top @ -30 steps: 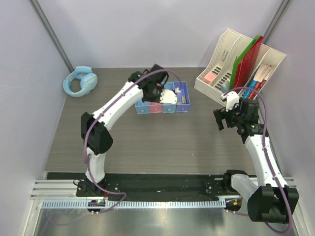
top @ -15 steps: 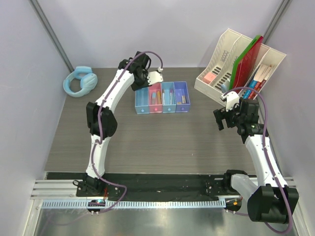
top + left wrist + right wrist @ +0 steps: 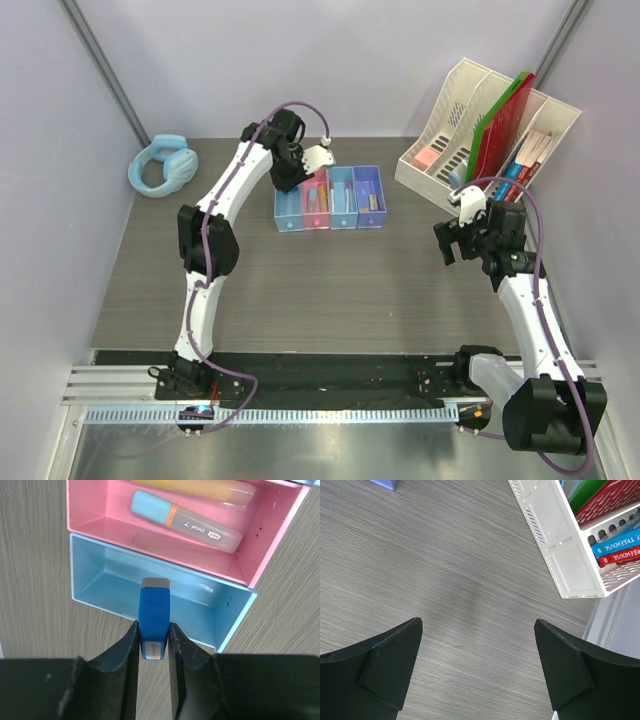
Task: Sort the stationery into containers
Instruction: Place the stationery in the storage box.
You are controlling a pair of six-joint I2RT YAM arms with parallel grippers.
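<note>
The four joined containers [image 3: 330, 198] stand mid-table: blue [image 3: 288, 212], pink, blue and purple. My left gripper [image 3: 297, 172] hangs over the far end of the left blue bin. In the left wrist view it [image 3: 152, 630] is shut on a blue block with a grey end [image 3: 154, 611], held above that empty blue bin [image 3: 100, 582]. The pink bin [image 3: 90, 510] holds a pale blue tube [image 3: 185, 522] and a yellow marker [image 3: 200, 487]. My right gripper [image 3: 455, 238] [image 3: 477, 625] is open and empty over bare table at the right.
A cream slotted file organiser [image 3: 440, 130] with red and green folders [image 3: 505, 120] stands at the back right; its corner shows in the right wrist view [image 3: 560, 555]. Light blue headphones [image 3: 162, 166] lie at the back left.
My left gripper turned and came down lower, and now sits over the left blue bin's far end. The right arm has not moved.
</note>
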